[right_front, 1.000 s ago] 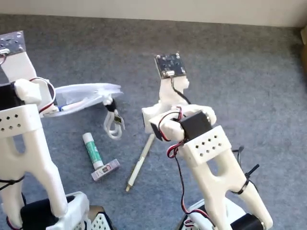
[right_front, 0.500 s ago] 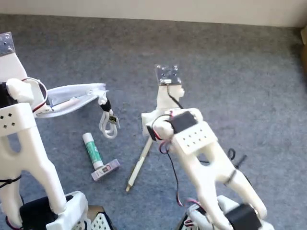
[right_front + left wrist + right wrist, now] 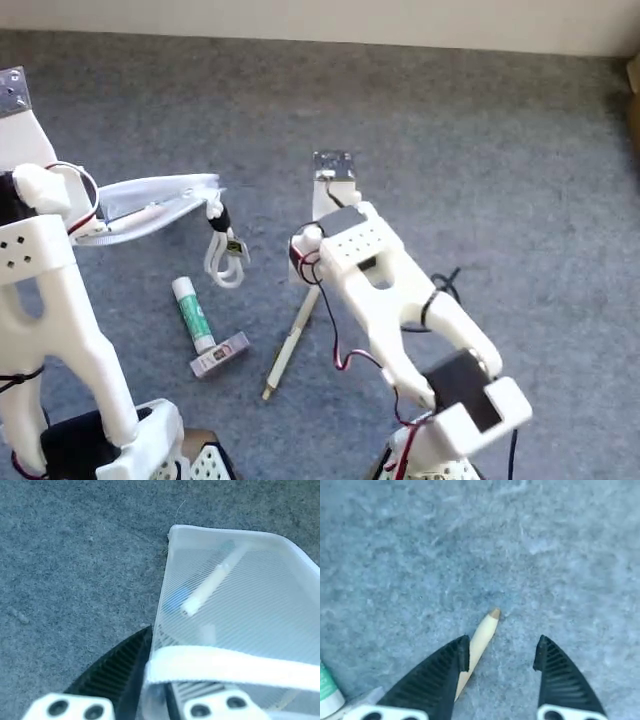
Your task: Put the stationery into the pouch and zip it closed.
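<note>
Two grippers. Left gripper [image 3: 150, 652]: clamped on the edge of the translucent pouch [image 3: 240, 590], a white pen [image 3: 207, 587] inside. Right gripper [image 3: 500, 652]: fingers spread wide, holding nothing, low over the grey carpet [image 3: 500, 150], with the tip of a cream pencil [image 3: 481, 640] between them. Glue stick [image 3: 192, 313] and small lilac block [image 3: 220, 355] lie near the pencil.

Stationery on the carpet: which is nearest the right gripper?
The long cream pencil, lying by the open right gripper; green-and-white glue stick and small lilac block lie farther off.

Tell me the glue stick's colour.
The glue stick is green with a white cap, clearest in the high view.
</note>
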Available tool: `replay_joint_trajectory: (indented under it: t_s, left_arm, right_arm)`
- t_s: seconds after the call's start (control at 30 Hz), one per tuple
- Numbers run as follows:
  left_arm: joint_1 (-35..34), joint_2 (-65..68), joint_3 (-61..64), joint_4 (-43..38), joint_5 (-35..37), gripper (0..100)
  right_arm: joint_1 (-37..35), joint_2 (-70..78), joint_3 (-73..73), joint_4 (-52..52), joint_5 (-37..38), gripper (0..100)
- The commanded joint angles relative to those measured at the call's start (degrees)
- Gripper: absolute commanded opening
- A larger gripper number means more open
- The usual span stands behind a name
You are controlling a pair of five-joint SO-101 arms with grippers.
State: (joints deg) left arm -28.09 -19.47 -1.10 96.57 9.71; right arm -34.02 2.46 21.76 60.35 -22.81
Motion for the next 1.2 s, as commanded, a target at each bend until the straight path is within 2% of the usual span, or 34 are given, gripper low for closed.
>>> replay_joint_trajectory:
  t_s: [0.0, 0.5, 0.57, 0.77, 1.17]
  left_arm:
    - [-1.2, -0.5, -1.8, -1.1, -0.1, 1]
    - [-1.2, -0.3, -1.8, -1.1, -0.1, 1]
    - [-1.2, -0.3, -1.8, -1.1, -0.1, 1]
    - [-1.2, -0.3, -1.7, -1.1, -0.1, 1]
    - [-1.2, -0.7, -0.3, -1.1, -0.3, 1]
  right_arm:
    - [-2.5, 2.1, -4.3, -0.9, -0.7, 20.2]
    - [-3.1, 13.0, -8.7, -0.9, -0.7, 20.0]
    - [-3.1, 13.3, -8.7, -0.7, -0.7, 17.4]
    - [-3.0, 13.3, -8.7, -0.7, -0.4, 0.4]
    - [-2.9, 9.4, -8.4, -0.4, -0.2, 0.5]
